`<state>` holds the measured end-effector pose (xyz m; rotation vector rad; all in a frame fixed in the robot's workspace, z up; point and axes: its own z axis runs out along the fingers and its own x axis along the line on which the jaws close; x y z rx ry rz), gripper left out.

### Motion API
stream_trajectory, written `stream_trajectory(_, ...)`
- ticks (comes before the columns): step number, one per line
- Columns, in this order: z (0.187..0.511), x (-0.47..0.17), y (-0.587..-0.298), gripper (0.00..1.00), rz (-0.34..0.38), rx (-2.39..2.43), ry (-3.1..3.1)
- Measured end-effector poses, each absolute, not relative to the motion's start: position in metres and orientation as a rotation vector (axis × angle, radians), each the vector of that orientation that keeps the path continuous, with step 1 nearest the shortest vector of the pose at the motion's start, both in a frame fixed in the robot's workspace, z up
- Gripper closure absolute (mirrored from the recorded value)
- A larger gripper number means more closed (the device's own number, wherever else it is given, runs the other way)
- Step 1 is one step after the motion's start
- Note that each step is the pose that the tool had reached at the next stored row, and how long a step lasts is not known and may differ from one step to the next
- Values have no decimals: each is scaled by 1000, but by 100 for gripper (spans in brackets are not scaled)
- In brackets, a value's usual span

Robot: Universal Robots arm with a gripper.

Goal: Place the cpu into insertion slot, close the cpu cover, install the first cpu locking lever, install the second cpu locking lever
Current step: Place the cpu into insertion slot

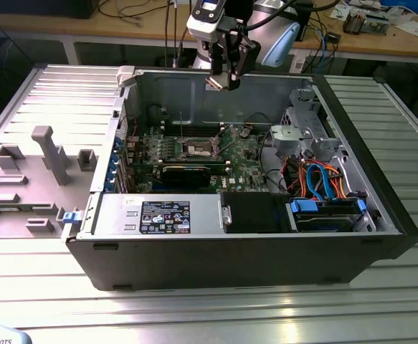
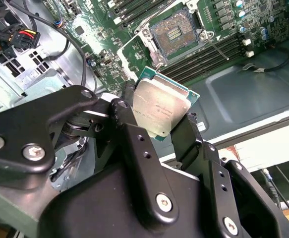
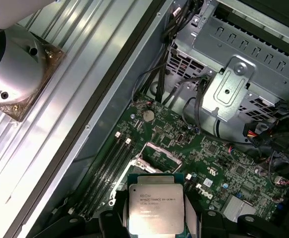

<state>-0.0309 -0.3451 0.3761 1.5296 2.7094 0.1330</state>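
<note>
1. Gripper [image 1: 226, 83] hangs high over the open computer case [image 1: 381, 215] in the exterior view, close to the back wall. Its fingers point down with a small pale thing between them. The insertion slot [image 1: 198, 148] sits on the green motherboard [image 1: 244, 161], well below the gripper and a bit toward the exterior view's left. Blue and orange cables [image 1: 323, 179] lie toward the exterior view's right.

2. In the second wrist view, the two black fingers [image 2: 129, 114] are closed tight on the cpu [image 2: 161, 106], one on each side. Its silver top faces the camera and a thin green edge shows around it. The cpu is up in the air, well apart from the board. The insertion slot [image 2: 176, 32] is open and its dark middle is bare. The silvery cpu cover [image 2: 143, 49] looks tipped up at one side of the slot. A thin metal lever [image 2: 217, 48] lies just beside the slot.

3. In the first wrist view, the cpu [image 3: 155, 208] sits flat between the fingers [image 3: 109, 220], silver side up. Past it are the motherboard [image 3: 218, 163], a round silver battery [image 3: 147, 115] and a grey metal drive cage [image 3: 233, 84].
</note>
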Motion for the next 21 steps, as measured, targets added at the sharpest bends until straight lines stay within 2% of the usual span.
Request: stream_trajectory(21,376,-31,-345,46,131,1653,2632)
